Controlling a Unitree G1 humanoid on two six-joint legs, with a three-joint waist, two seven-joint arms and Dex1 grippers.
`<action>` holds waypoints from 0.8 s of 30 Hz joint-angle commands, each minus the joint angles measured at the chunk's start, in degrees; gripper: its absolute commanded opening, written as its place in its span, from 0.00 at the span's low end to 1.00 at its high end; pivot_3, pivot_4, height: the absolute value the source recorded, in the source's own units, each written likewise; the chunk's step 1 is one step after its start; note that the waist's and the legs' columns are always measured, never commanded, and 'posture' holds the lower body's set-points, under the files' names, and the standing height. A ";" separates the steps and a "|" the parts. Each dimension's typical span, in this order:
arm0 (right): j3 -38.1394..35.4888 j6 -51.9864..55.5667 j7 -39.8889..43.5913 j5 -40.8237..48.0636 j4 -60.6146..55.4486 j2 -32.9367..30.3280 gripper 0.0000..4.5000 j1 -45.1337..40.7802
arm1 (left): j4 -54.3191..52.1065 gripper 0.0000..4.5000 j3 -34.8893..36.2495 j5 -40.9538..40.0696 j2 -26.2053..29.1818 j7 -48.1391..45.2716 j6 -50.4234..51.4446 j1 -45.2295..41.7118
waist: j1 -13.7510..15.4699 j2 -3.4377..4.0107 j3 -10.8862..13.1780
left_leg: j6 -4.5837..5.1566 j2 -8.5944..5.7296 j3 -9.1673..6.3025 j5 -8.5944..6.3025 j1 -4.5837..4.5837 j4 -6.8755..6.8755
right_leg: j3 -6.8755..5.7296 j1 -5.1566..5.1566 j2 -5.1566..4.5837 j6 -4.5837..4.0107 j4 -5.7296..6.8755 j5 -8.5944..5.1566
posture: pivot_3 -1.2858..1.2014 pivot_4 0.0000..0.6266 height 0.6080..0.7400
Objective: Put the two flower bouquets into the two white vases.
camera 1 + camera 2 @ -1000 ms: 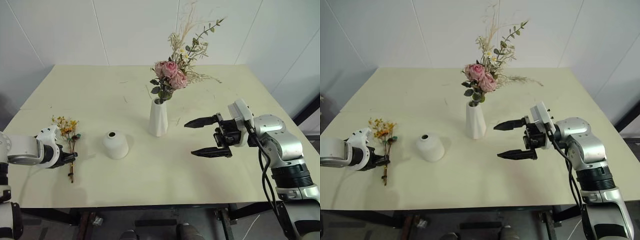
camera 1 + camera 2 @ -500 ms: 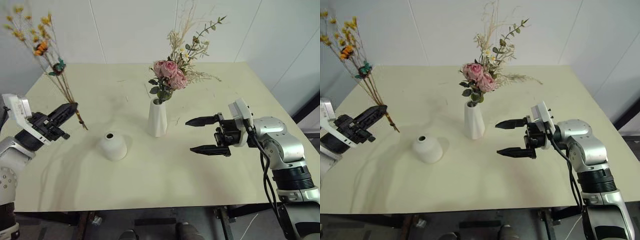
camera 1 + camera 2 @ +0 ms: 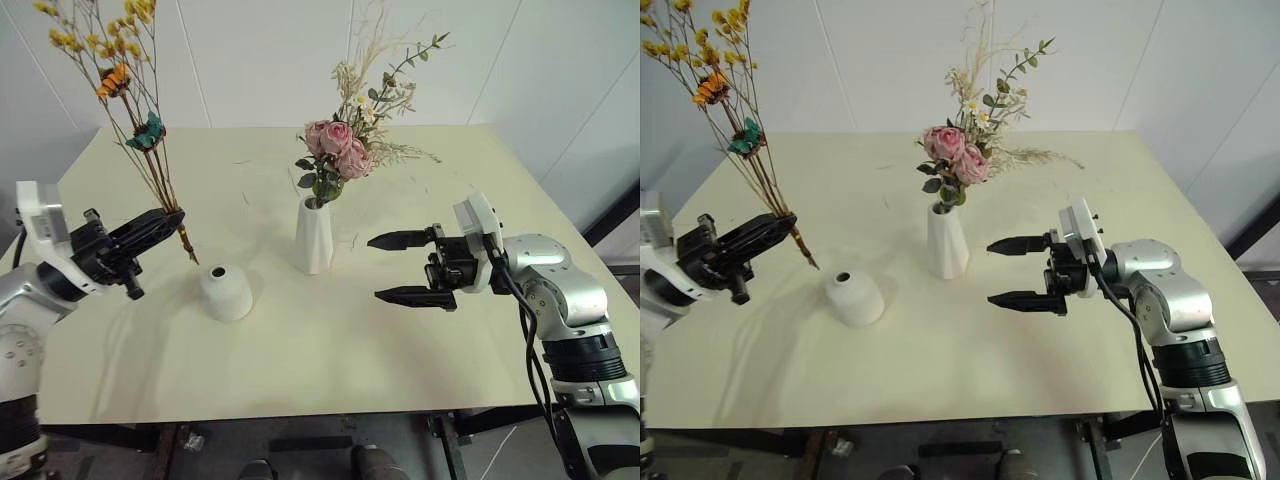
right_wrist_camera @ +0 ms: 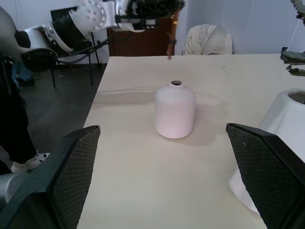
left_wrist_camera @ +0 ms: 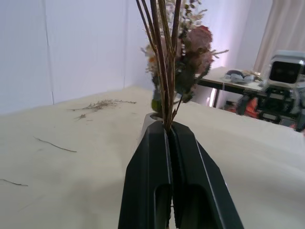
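Left gripper (image 3: 165, 222) fingers clamp the yellow bouquet (image 3: 125, 90) low on its stems, held above the desk (image 3: 330, 340) left of the squat vase (image 3: 225, 291). Right gripper (image 3: 400, 268) is wide open, empty. Roses (image 3: 338, 150) sit in the tall vase (image 3: 315, 235). Risk: splayed stem ends miss the small mouth or tip the vase.

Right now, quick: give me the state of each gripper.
Left gripper: closed on the brown stems of the yellow bouquet, held upright.
Right gripper: open, holding nothing.

The yellow bouquet (image 3: 120, 90) runs off the frame's top edge; the left gripper (image 3: 165, 222) hides only a short band of its stems.
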 commanded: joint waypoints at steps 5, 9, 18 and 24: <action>-3.34 3.32 -1.16 3.78 -5.31 -1.53 1.00 0.64 | 2.11 0.00 -2.47 3.09 -3.08 -1.99 -3.81 -1.50 | -0.08 -0.02 0.01 | 0.00 0.02 -0.01 0.00 -0.01 0.01 | 0.00 -0.01 0.01 0.01 0.01 0.01 | 0.52 0.24 1.00; -4.02 4.39 -2.65 4.83 -6.53 -1.19 1.00 0.82 | 2.82 0.00 -3.00 4.02 -3.78 -2.28 -4.52 -2.03 | -0.10 -0.02 0.01 | 0.00 0.01 -0.01 0.00 0.00 0.01 | 0.01 -0.01 0.01 0.01 0.02 0.00 | 0.52 0.24 1.00; -4.80 4.92 -6.10 6.13 -9.04 -0.22 1.00 3.13 | 3.64 0.00 -3.16 5.25 -4.87 -2.15 -5.56 -2.36 | -0.04 -0.02 0.01 | 0.01 0.01 -0.02 0.00 0.00 0.01 | 0.00 -0.01 0.01 0.01 0.03 0.00 | 0.52 0.24 1.00; -4.74 4.74 -7.13 6.23 -9.34 0.13 1.00 3.28 | 3.40 0.00 -4.25 6.13 -6.22 -2.52 -6.22 -1.77 | -0.04 -0.02 0.01 | 0.01 0.01 -0.02 0.00 0.00 0.02 | 0.00 -0.01 0.02 0.01 0.03 0.01 | 0.52 0.24 1.00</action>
